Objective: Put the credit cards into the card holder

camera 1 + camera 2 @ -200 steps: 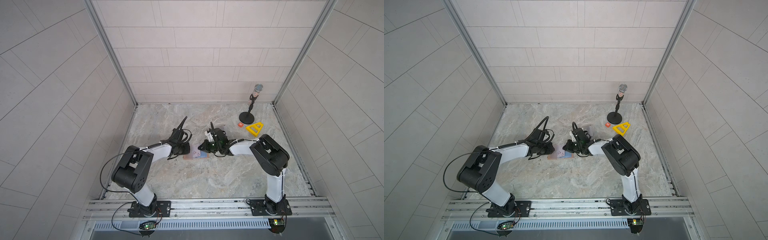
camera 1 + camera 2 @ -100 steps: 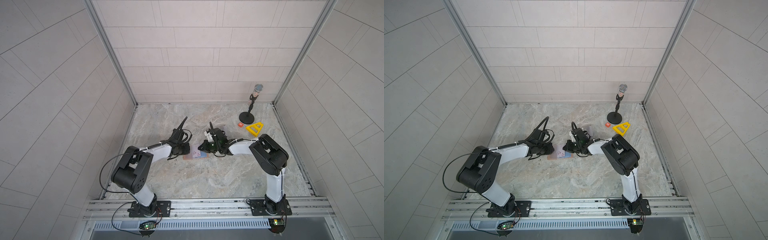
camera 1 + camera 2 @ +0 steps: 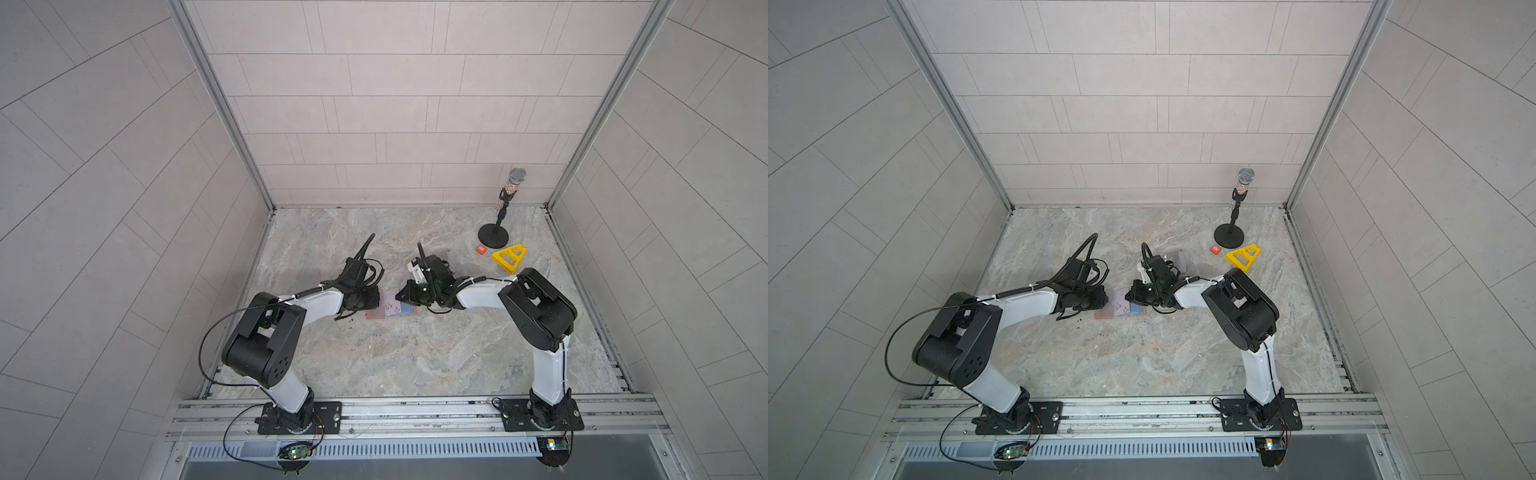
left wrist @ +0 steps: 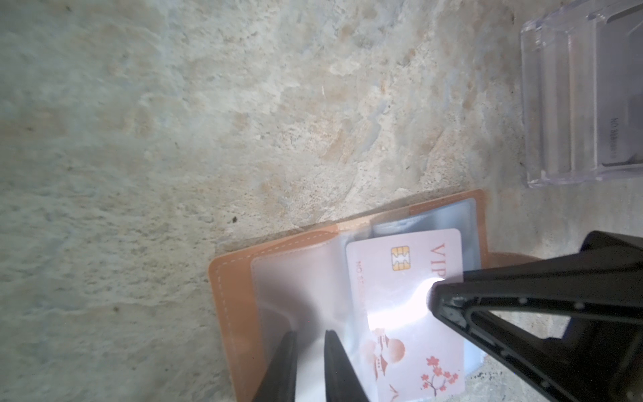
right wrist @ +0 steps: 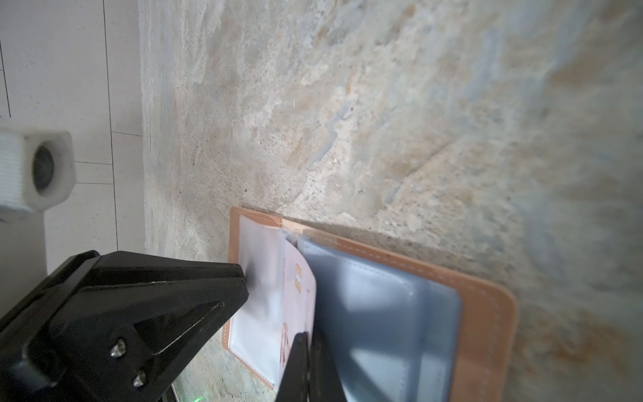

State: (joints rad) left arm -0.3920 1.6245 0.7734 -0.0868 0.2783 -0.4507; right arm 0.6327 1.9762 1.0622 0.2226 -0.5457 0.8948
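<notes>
The tan card holder [image 3: 373,316] [image 3: 1103,316] lies open at mid-table, its clear sleeves facing up. A pale lilac credit card [image 4: 435,351] [image 5: 300,296] with a chip and blossom print lies partly under a frosted sleeve. My right gripper [image 5: 309,336] [image 4: 433,292] is shut on one edge of that card. My left gripper [image 4: 309,334] [image 5: 243,285] is slightly open at the frosted sleeve on the holder's other half [image 4: 226,296]. Blue-grey sleeves [image 5: 375,313] lie flat beside the card. In both top views the two grippers [image 3: 379,299] [image 3: 400,296] meet over the holder. Another credit card shows in the clear plastic box.
A clear plastic box [image 4: 574,104] [image 3: 1177,257] stands just behind the right wrist. At the back right are a microphone on a stand [image 3: 505,208], a small orange tile [image 3: 481,249] and a yellow triangular frame [image 3: 509,257]. Dark crumbs [image 3: 353,321] lie near the holder.
</notes>
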